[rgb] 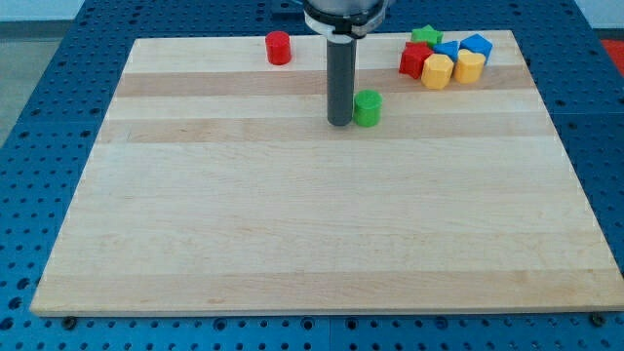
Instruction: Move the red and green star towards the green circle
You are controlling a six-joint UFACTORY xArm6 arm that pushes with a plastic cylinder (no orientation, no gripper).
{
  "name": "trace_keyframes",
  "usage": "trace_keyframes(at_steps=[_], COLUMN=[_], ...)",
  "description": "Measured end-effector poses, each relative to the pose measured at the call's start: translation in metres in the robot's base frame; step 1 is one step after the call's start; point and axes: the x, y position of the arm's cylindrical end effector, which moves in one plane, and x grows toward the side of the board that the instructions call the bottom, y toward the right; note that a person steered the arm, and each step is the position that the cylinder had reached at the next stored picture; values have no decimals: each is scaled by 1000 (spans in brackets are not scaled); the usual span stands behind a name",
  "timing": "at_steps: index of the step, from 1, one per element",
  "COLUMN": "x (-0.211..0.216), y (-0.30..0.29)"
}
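The green circle [368,107] is a short green cylinder on the wooden board [292,224], right of centre near the view's top. My tip [339,122] stands just to its left, close to or touching it. The red star [415,60] and the green star [424,37] lie in a cluster at the view's top right, well right of my tip. The green star is partly hidden behind the blocks in front of it.
The cluster also holds two yellow blocks [438,70] [470,66] and two blue blocks [477,45] [448,49]. A red cylinder [279,47] stands at the view's top, left of the rod. A blue pegboard [58,97] surrounds the board.
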Motion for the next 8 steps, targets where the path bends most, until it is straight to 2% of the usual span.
trace_keyframes(at_steps=[2, 3, 5, 8], x=[-116, -172, -179, -179], y=[-7, 18, 62, 172])
